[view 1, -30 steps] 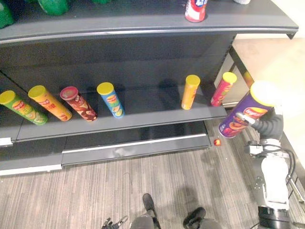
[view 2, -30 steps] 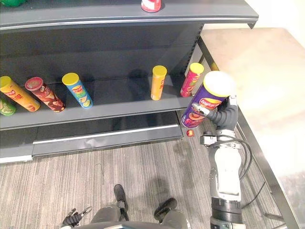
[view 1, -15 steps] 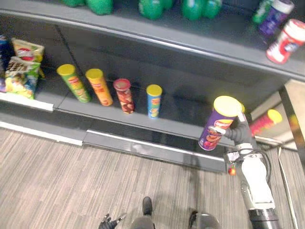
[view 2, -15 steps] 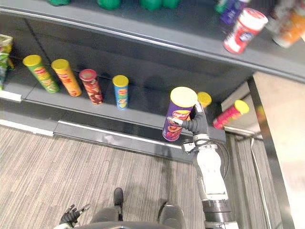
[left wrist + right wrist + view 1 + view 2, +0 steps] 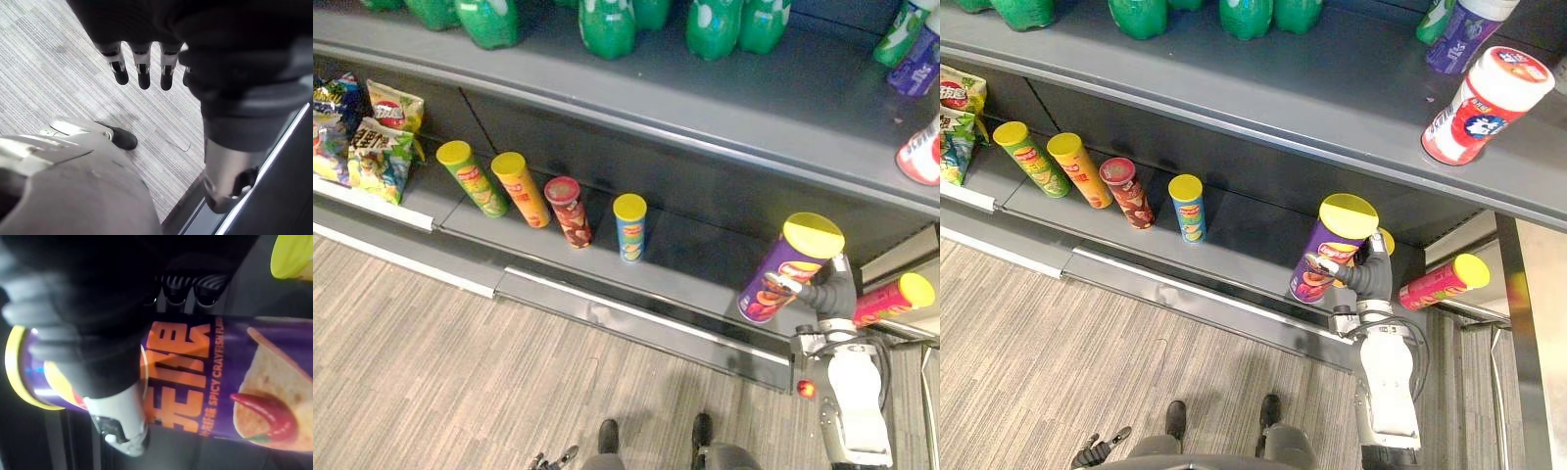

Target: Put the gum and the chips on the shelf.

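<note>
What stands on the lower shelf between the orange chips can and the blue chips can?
One dark red chips can with a reddish lid stands there; both eye views show it.

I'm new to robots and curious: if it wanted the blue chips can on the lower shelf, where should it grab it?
Probably round the middle of the blue can, coming from the front. It stands upright, a slim round tube that is easy to encircle, and the upper shelf overhangs it, likely blocking a top approach.
</note>
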Robot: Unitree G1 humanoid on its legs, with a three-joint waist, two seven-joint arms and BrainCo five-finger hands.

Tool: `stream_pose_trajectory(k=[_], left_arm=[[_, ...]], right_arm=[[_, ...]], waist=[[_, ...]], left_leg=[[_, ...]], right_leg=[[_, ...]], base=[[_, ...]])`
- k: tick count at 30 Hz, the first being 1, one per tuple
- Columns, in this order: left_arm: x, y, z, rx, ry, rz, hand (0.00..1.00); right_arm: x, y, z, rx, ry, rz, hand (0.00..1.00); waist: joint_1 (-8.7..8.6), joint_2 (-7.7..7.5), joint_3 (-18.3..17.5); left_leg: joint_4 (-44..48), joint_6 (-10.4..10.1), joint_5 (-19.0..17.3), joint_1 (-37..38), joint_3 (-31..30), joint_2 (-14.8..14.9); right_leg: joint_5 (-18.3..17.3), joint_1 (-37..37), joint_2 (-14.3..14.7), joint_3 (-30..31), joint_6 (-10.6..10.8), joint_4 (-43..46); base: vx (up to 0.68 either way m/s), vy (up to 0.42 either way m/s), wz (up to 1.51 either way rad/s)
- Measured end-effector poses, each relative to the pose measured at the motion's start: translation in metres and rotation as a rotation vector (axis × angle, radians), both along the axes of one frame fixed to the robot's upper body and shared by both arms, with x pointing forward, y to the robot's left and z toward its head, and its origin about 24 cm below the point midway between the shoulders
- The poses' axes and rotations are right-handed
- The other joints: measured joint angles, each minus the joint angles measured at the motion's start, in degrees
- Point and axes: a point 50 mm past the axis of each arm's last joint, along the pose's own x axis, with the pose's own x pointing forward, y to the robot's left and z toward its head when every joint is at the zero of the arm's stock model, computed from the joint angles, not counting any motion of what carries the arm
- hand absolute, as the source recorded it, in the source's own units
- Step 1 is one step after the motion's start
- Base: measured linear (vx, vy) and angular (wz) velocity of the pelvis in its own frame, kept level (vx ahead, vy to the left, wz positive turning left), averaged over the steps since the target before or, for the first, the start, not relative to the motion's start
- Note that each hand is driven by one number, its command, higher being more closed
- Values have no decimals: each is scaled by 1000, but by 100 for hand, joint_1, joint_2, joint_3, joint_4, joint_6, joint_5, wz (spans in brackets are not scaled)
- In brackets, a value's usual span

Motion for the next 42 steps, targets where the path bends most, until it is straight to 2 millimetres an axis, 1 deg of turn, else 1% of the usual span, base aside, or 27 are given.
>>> stream_pose_trajectory(k=[2, 7, 9, 13, 15, 18, 21, 23, 24, 25, 26, 28, 29, 30, 31, 32, 33, 34, 36, 37, 38, 41, 42], left_arm=[[5, 0, 1, 3, -10, -3, 0], [7, -1, 1, 13, -9, -11, 0], [8, -1, 1, 22, -2, -37, 0], [11, -1, 2, 32, -2, -69, 0], [12, -2, 1, 34, 0, -80, 0], [15, -5, 1, 49, 12, -114, 0], [25, -9, 2, 69, 8, -172, 0], [40, -13, 5, 90, -17, -210, 0], [45, -14, 6, 94, -26, -219, 0], [55, -19, 8, 100, -55, -243, 0], [61, -21, 10, 103, -73, -254, 0], [79, -33, 15, 120, -131, -300, 0], [84, -36, 18, 123, -151, -312, 0], [95, -43, 22, 123, -191, -335, 0], [103, -49, 26, 125, -221, -362, 0], [116, -54, 33, 141, -277, -397, 0], [121, -56, 36, 149, -299, -408, 0], [132, -60, 43, 166, -340, -432, 0], [144, -63, 52, 188, -393, -457, 0], [153, -66, 58, 198, -433, -469, 0], [162, -69, 65, 208, -472, -484, 0], [173, -69, 74, 242, -516, -481, 0], [174, -68, 75, 248, -519, -479, 0]], right_arm=[[1, 10, 0, 3, -2, 36, 100], [2, 35, 6, -28, -34, 134, 100], [2, 40, 6, -27, -33, 155, 100], [2, 48, 6, -27, -35, 189, 100], [2, 54, 7, -33, -41, 209, 100], [7, 66, 12, -56, -64, 233, 100], [20, 75, 20, -86, -100, 228, 100], [38, 81, 29, -117, -129, 190, 100], [42, 81, 31, -117, -133, 182, 100], [51, 83, 36, -133, -152, 154, 100], [55, 84, 40, -141, -162, 140, 100], [69, 87, 57, -154, -220, 82, 100], [72, 87, 63, -144, -239, 67, 100], [78, 85, 75, -131, -275, 25, 100], [82, 81, 82, -134, -299, -22, 100], [89, 75, 94, -128, -327, -90, 100], [92, 73, 98, -128, -339, -118, 100], [96, 66, 107, -106, -361, -169, 100], [99, 58, 121, -76, -395, -223, 100], [102, 51, 132, -64, -424, -267, 100], [103, 45, 143, -73, -456, -313, 100], [106, 36, 158, -60, -492, -379, 100], [107, 34, 160, -54, -493, -390, 100]], waist=[[4, 0, -1], [21, 1, -3], [10, 7, -6], [8, 4, -8], [13, 6, -8], [15, 82, -49], [40, 189, -14], [93, 288, 47], [94, 322, 68], [103, 388, 168], [114, 412, 243], [204, 514, 414], [219, 533, 483], [253, 585, 603], [263, 624, 693], [297, 677, 884], [296, 702, 961], [317, 741, 1105], [354, 767, 1273], [404, 816, 1433], [416, 910, 1525], [447, 1039, 1618], [464, 1058, 1643]], left_leg=[[0, -27, -18, 7, 121, -11], [0, -38, -26, 84, 501, -53], [0, -42, -30, 93, 519, -79], [-2, -42, -33, 19, 533, -96], [-2, -14, -7, -34, 530, -116], [-3, 19, 78, -175, 498, -137], [-4, 38, 179, -318, 475, -165], [-3, 56, 274, -508, 432, -189], [-3, 65, 301, -565, 387, -200], [-4, 74, 358, -633, 335, -217], [-4, 81, 372, -637, 339, -221], [-3, 65, 427, -829, 331, -242], [-2, 71, 455, -881, 332, -247], [-2, 83, 510, -1004, 321, -259], [-1, 101, 558, -1087, 305, -267], [1, 102, 607, -1174, 260, -273], [2, 125, 635, -1206, 226, -273], [3, 120, 671, -1275, 179, -271], [250, 104, 632, -1522, 147, -272], [509, 93, 552, -1701, 129, -270], [723, 91, 523, -1950, 56, -271], [840, 92, 522, -2219, -19, -256], [867, 92, 522, -2256, -22, -255]], right_leg=[[52, 5, 0, 50, -50, -85], [254, 15, -8, 247, -28, -273], [275, 7, -27, 289, 1, -275], [380, -27, -39, 303, -3, -361], [405, -65, -58, 295, 9, -390], [483, -175, -80, 266, -2, -418], [577, -291, -107, 243, -1, -449], [659, -462, -132, 211, -5, -451], [675, -503, -144, 183, -6, -449], [714, -543, -163, 145, -4, -451], [730, -551, -167, 149, -8, -450], [803, -739, -185, 150, -12, -446], [831, -795, -189, 153, -15, -445], [874, -907, -201, 148, -10, -444], [906, -981, -207, 130, -16, -445], [934, -1042, -214, 99, -22, -441], [939, -1057, -216, 72, -25, -436], [938, -1133, -219, 23, -27, -383], [936, -1285, -240, 8, -28, -285], [932, -1386, -252, 9, -35, -199], [907, -1562, -273, -41, -67, -48], [839, -1847, -285, -131, -133, 195], [817, -1894, -290, -130, -137, 250]], base=[[41, 13, -14], [-4, 18, -27], [-46, 14, -12], [-78, 1, -1], [-114, -10, 3], [-81, -10, 5], [-74, -4, 5], [-108, 11, 10], [-106, 19, 22], [-50, 12, 16], [-74, 16, 9], [-101, 19, 1], [-88, 20, 5], [-61, 15, 6], [-92, 23, 13], [-71, 18, 16], [-53, 16, 21], [-25, 10, 16], [-22, 16, 12], [-36, 21, 16], [-40, 20, 17], [-50, -6, 15], [-61, -25, 7]])
